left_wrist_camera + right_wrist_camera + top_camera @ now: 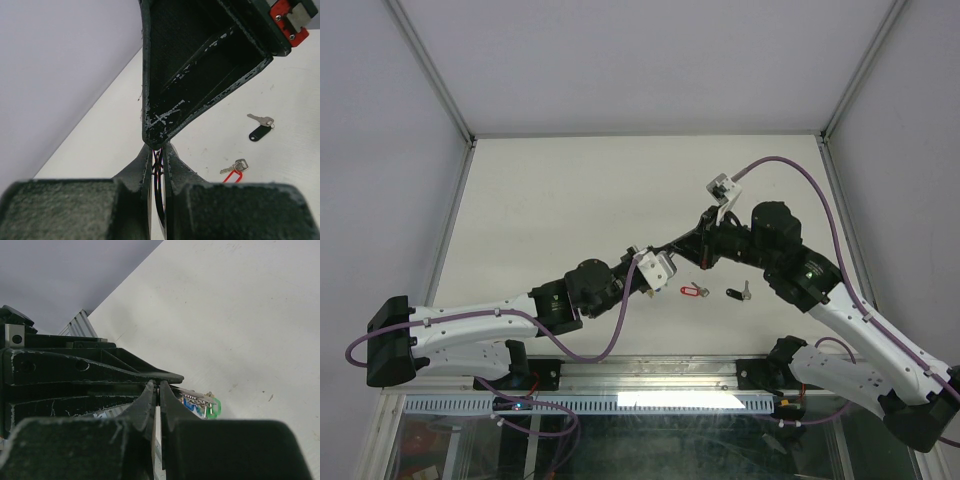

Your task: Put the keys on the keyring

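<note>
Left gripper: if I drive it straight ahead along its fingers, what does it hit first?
The right gripper: its black finger housing sits directly at the tips of the left gripper, seemingly touching, though the exact gap is hard to judge.

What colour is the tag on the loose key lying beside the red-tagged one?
The tag is black, clearest in the left wrist view.

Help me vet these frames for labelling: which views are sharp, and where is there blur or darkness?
Top external: even, soft light, glare on the front metal rail; red-tagged key and black-tagged key small but sharp. Left wrist: the left hand's fingers dark and blurred up close, both keys beyond in focus. Right wrist: the right hand's fingers blurred and dark, green tag readable.
</note>
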Robot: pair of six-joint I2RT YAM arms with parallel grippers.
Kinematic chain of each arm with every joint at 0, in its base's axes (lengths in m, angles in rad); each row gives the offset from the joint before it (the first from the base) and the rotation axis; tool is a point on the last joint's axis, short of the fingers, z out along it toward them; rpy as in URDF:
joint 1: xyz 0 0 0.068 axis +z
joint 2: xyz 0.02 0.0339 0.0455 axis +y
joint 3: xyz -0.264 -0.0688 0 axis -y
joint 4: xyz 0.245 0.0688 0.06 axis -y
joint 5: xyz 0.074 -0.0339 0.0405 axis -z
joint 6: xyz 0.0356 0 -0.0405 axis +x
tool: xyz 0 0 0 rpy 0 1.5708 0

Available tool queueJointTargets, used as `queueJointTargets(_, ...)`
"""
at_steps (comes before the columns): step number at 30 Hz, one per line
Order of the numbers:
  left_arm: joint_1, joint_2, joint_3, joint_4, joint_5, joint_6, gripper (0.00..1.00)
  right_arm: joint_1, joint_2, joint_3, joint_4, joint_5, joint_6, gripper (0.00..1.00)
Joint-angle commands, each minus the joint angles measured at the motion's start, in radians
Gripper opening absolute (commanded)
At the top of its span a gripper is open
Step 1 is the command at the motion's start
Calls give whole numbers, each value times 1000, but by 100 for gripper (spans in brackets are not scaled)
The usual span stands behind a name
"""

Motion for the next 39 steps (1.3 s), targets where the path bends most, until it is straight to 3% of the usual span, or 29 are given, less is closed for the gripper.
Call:
queueJointTargets(1, -7, -13, 30, -28, 30, -4, 0, 1, -29, 61, 107, 23, 15, 1)
queueJointTargets(4, -7, -20, 25, -29, 18, -8, 0, 2, -47, 50, 118, 61, 14, 17)
queueJointTargets(6, -7, -24, 23, -28, 13, -14, 0, 1, -65, 33, 132, 90, 17, 22)
queueJointTargets(15, -7, -31, 25, -25, -23, -37, 0, 1, -102, 11, 107, 181, 6, 29)
queueJointTargets(22, 16, -47, 60, -91, -97, -132, 0, 2, -40, 88, -182, 478, 55, 35)
queueJointTargets(25, 74, -89, 59, -145, -57, -212, 0, 1, 16, 122, -305, 537, 74, 37)
queueJointTargets(31, 251, -157, 96, -296, 56, -372, 0, 1, 141, 132, -494, 501, 135, 40)
queueJointTargets(39, 388, -122, 209, -462, 131, -395, 0, -7, 286, 62, -547, 497, 224, 40)
